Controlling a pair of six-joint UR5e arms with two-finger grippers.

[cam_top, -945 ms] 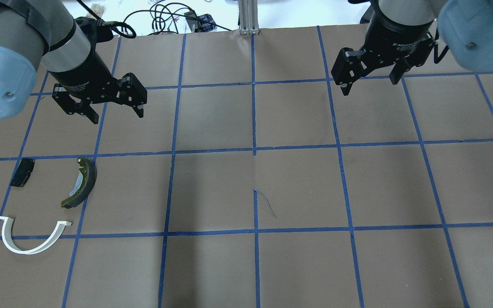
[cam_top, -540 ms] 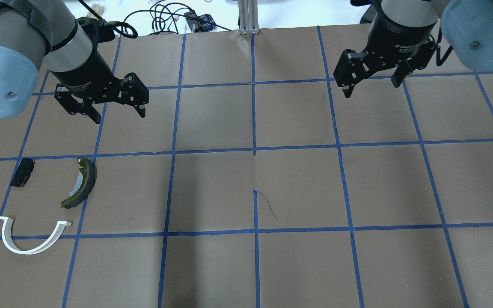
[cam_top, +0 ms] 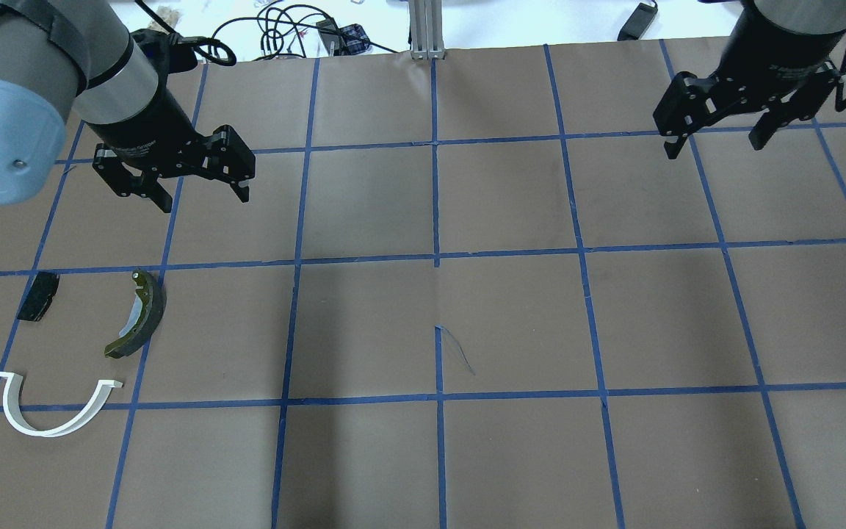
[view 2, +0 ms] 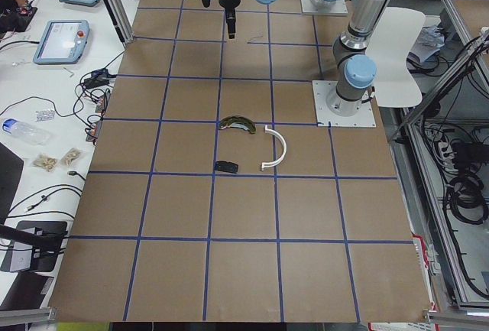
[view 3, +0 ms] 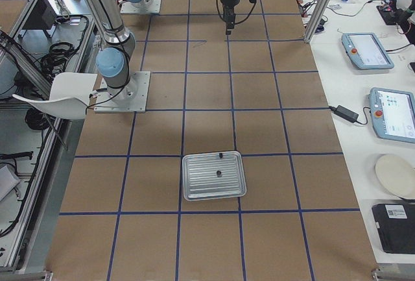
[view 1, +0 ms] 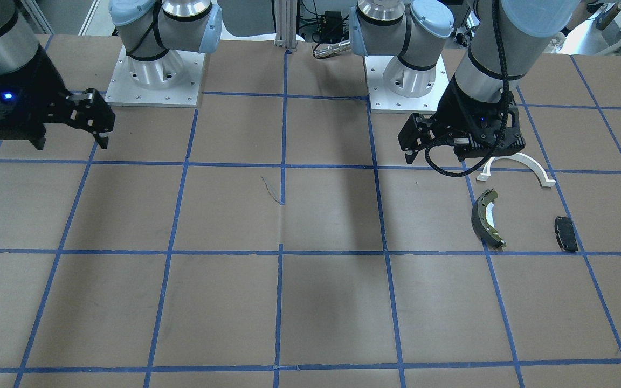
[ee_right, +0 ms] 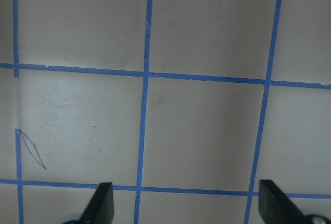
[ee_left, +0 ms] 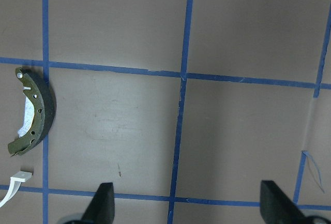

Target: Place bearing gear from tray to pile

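My table (cam_top: 364, 323) lies under brown paper crossed by a blue tape grid (cam_top: 511, 253). Along its far side runs a white bench (view 3: 363, 86) with tablets (view 3: 392, 113) and loose cables (view 2: 95, 79). Behind me stands a white chair (view 2: 397, 56).

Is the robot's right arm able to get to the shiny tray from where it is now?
Probably yes. The right gripper hangs open and empty above the table. Nothing lies between it and the tray, which sits on that arm's side.
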